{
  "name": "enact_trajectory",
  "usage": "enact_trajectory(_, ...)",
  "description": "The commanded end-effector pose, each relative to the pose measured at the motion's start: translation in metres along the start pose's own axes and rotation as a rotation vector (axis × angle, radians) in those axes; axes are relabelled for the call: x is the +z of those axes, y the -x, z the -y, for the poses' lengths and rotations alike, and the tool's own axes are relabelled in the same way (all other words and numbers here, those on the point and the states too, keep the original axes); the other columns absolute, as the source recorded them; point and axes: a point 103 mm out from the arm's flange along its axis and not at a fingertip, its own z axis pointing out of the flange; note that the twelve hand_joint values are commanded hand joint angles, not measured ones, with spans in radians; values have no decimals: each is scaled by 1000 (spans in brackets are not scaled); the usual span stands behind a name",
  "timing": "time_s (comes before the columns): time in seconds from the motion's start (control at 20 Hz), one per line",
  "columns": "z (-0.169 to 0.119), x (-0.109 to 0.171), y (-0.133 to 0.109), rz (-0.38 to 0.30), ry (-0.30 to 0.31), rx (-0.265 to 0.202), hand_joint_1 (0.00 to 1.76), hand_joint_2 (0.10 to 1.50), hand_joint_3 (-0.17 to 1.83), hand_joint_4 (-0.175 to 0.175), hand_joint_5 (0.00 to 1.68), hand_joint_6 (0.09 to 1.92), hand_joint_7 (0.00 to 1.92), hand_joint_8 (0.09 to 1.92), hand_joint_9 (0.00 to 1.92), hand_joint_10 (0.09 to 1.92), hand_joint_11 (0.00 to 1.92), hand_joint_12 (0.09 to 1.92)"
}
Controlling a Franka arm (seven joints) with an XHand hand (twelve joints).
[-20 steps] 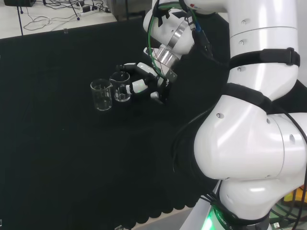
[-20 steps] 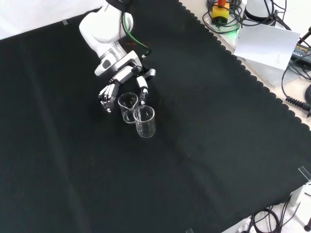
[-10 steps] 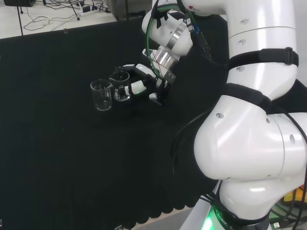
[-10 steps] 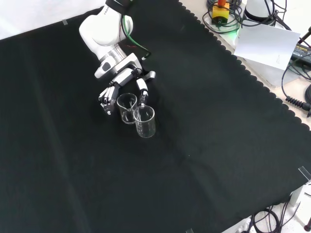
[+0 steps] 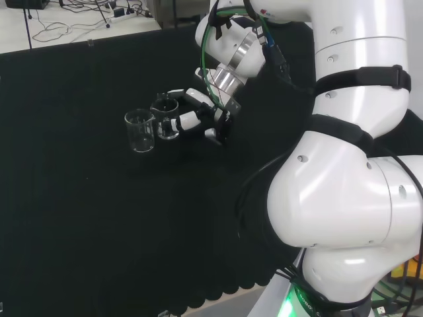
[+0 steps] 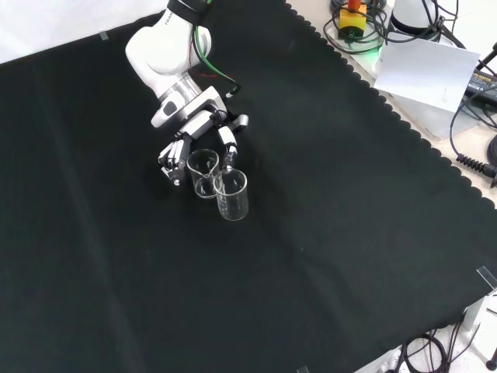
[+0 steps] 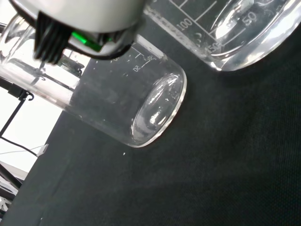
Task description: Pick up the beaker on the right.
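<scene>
Two clear beakers stand side by side on the black cloth. In the head view the right beaker (image 5: 166,119) sits just right of the left beaker (image 5: 139,131). The hand (image 5: 206,117) reaches in from the right, its fingers curled behind this beaker and its thumb at the beaker's front. In the front view the same beaker (image 6: 203,171) stands between the fingers (image 6: 172,160) and the thumb, with the hand (image 6: 199,126) above it and the other beaker (image 6: 232,194) just below. In the wrist view both beakers (image 7: 141,108) (image 7: 235,33) show close up under a blurred part of the hand (image 7: 80,19).
The arm's white links (image 5: 344,185) take up the right of the head view. The cloth's scalloped edge (image 6: 404,124) runs along the right of the front view, with papers and cables (image 6: 427,70) beyond it. Open cloth surrounds the beakers.
The hand has edged in, and its fingers and thumb have drawn closer round the right beaker. Both beakers stand about where they were.
</scene>
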Motion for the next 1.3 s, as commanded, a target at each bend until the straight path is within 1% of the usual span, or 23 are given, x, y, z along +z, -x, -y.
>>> enact_trajectory(0.05, -2, 2, -1, 16, -4, 2, 918, 524, 602, -56, 625, 166, 417, 700, 529, 615, 56, 1390)
enact_trajectory(0.15, -3, 2, -1, 27, 6, 8, 937, 540, 593, -52, 610, 400, 453, 678, 563, 578, 72, 1385)
enact_trajectory(0.25, -4, 1, -2, 40, 33, 21, 945, 545, 597, -50, 579, 620, 468, 676, 579, 569, 81, 1387)
enact_trajectory(0.3, -4, 0, -4, 56, 60, 34, 994, 650, 532, 23, 768, 717, 557, 689, 642, 578, 137, 1383)
enact_trajectory(0.35, -4, -2, -4, 62, 85, 45, 1049, 722, 489, 51, 946, 746, 698, 707, 730, 584, 231, 1366)
enact_trajectory(0.4, -4, -4, -5, 71, 113, 55, 1098, 740, 493, 34, 1080, 727, 859, 707, 834, 584, 336, 1335)
enact_trajectory(0.45, -3, -6, -6, 74, 127, 63, 1168, 751, 492, 34, 1156, 732, 1023, 666, 938, 568, 433, 1304)
enact_trajectory(0.5, -3, -9, -6, 83, 144, 72, 1221, 725, 531, 47, 1206, 713, 1172, 593, 1047, 547, 577, 1245)
enact_trajectory(0.55, -2, -12, -5, 82, 152, 77, 1254, 699, 562, 57, 1244, 677, 1282, 508, 1138, 498, 688, 1189)
enact_trajectory(0.6, -2, -16, -5, 85, 160, 80, 1276, 659, 613, 54, 1273, 642, 1373, 427, 1214, 454, 786, 1139)
enact_trajectory(0.65, -1, -20, -5, 89, 165, 81, 1290, 625, 655, 41, 1295, 606, 1449, 344, 1287, 401, 878, 1084)
enact_trajectory(0.7, 0, -25, -5, 93, 159, 73, 1301, 596, 690, 20, 1314, 570, 1514, 261, 1356, 344, 954, 1033)
enact_trajectory(0.75, 1, -31, -4, 101, 162, 70, 1310, 618, 639, -54, 1349, 484, 1527, 213, 1414, 290, 1018, 987)
enact_trajectory(0.8, 2, -36, -4, 108, 166, 68, 1316, 648, 576, -110, 1385, 395, 1525, 186, 1456, 244, 1072, 947)
enact_trajectory(0.85, 3, -40, -6, 119, 172, 68, 1320, 662, 542, -142, 1416, 322, 1529, 162, 1490, 205, 1115, 913)
enact_trajectory(0.9, 4, -46, -6, 127, 176, 66, 1322, 669, 525, -160, 1436, 277, 1532, 147, 1511, 181, 1144, 893)
enact_trajectory(0.95, 6, -51, -7, 138, 178, 65, 1323, 672, 517, -168, 1448, 252, 1535, 138, 1525, 167, 1163, 883)
enact_trajectory(1.05, 9, -61, -9, 172, 174, 60, 1325, 661, 532, -174, 1468, 216, 1549, 113, 1544, 142, 1190, 863)
enact_trajectory(1.3, 21, -84, -19, 233, 177, 52, 1325, 653, 543, -175, 1478, 198, 1558, 97, 1556, 128, 1206, 853)
